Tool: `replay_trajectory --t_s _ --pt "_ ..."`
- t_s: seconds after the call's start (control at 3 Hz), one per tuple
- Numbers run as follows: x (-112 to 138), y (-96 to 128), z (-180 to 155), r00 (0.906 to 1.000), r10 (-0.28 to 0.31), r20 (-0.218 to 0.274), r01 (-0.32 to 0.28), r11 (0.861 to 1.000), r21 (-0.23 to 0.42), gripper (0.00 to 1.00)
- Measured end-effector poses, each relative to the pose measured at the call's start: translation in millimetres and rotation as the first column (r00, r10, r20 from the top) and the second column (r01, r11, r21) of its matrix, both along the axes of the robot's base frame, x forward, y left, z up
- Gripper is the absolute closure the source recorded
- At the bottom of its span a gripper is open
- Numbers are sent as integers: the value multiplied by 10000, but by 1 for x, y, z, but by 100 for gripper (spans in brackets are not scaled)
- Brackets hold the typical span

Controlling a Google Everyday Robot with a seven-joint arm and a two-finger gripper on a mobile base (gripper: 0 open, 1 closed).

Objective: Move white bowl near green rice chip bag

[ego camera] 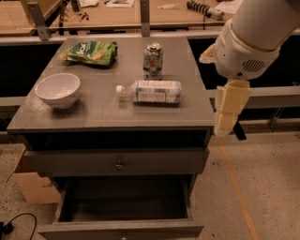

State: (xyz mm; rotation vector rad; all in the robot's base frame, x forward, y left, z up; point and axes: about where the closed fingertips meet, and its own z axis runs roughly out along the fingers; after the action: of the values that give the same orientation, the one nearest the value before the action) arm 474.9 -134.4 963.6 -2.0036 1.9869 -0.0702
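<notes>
The white bowl (57, 89) stands upright on the left side of the grey table top (103, 110), near its front edge. The green rice chip bag (90, 51) lies flat at the back left of the top, behind the bowl and apart from it. My gripper (227, 123) hangs from the white arm (248, 42) off the table's right edge, well above the height of the top. It is far to the right of the bowl and nothing is in it.
A green-and-white soda can (153, 59) stands at the back middle. A clear water bottle (152, 91) lies on its side in front of it. The bottom drawer (124, 204) is pulled open. A cardboard box (30, 185) sits at the lower left. A workbench (140, 11) runs behind.
</notes>
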Motion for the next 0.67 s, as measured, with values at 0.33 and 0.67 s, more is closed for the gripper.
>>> replay_trajectory --t_s 0.33,0.67 --pt "13 54 -14 9897 1433 -30 -1434 9897 -40 0" --pt "13 61 -14 9875 1579 -10 -1579 9875 -35 0"
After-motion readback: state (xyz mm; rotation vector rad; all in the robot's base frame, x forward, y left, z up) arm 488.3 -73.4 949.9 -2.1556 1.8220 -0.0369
